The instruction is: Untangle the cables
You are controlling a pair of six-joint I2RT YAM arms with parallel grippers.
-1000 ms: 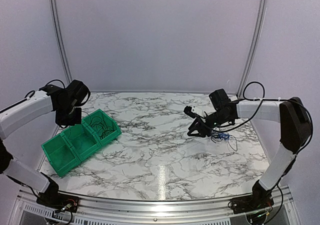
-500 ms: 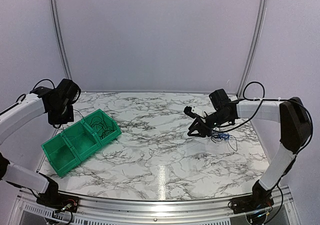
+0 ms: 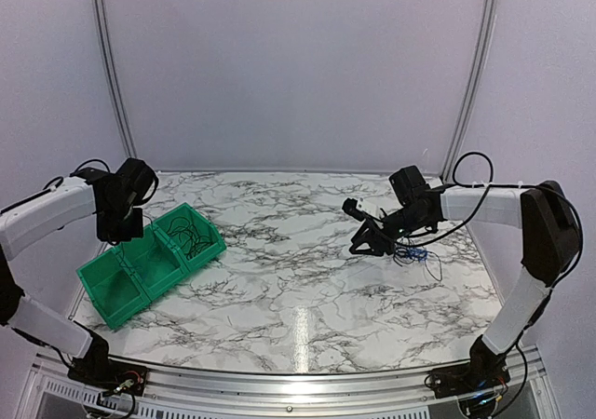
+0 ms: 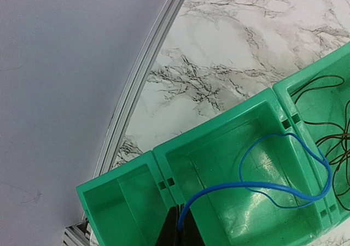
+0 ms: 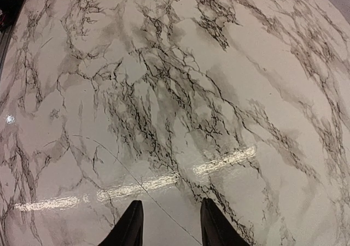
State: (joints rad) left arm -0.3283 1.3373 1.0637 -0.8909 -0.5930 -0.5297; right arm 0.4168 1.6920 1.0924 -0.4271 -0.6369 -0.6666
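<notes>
Broadly, the marble table [image 3: 279, 279] is divided between two work areas, and only the left one is changed against a second ago. The right arm is found exactly where it was, while the left arm is seen to have swung outward and back, so that it is now placed over the green bin [image 3: 104, 309] near the table's left edge.

The bin's three compartments are laid out in a row. Thin black cables [image 4: 334, 147] are already gathered in the end compartment nearest the table's middle.

The left gripper [image 4: 178, 230] is clamped shut on the blue cable [image 4: 284, 187], which is hung into the middle compartment, its loop draped across the divider toward the black ones. One strand is thus judged to be freed from the tangle and about to be dropped.

The right gripper [image 3: 365, 242] is held low over the table with its jaws parted, and nothing is seen between them in the wrist view. The remaining tangle [image 3: 414, 251] is left just beside it, so more separating is judged to be needed.
</notes>
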